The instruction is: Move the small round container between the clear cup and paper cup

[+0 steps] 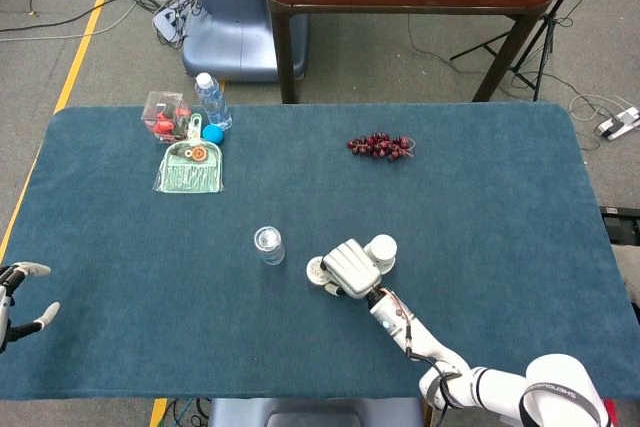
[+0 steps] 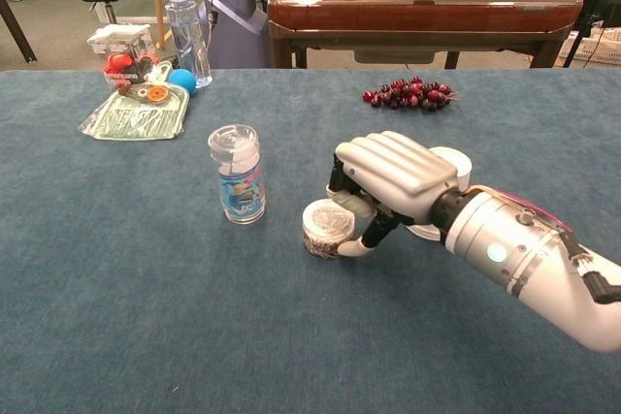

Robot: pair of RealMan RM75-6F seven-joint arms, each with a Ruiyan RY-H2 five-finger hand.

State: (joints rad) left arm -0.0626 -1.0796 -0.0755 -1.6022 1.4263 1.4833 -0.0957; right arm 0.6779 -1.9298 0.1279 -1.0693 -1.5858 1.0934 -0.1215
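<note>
Now the right hand (image 2: 393, 176) grips the container (image 2: 325, 228) on the table (image 2: 116, 269), between the clear cup (image 2: 237, 174) and paper cup (image 2: 448, 164) — nearer the clear cup. To finish well: centre it btwn the 2, set flat, let go w/o tipping either cup. Left hand (image 1: 20, 295) holds nothing, fingers apart, at the table edge — idle.

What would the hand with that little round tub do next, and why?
Probably let go and draw back. The right hand grips the small round container, which seems to sit on the blue tablecloth already between the clear cup and the paper cup, so only the release looks left.
</note>
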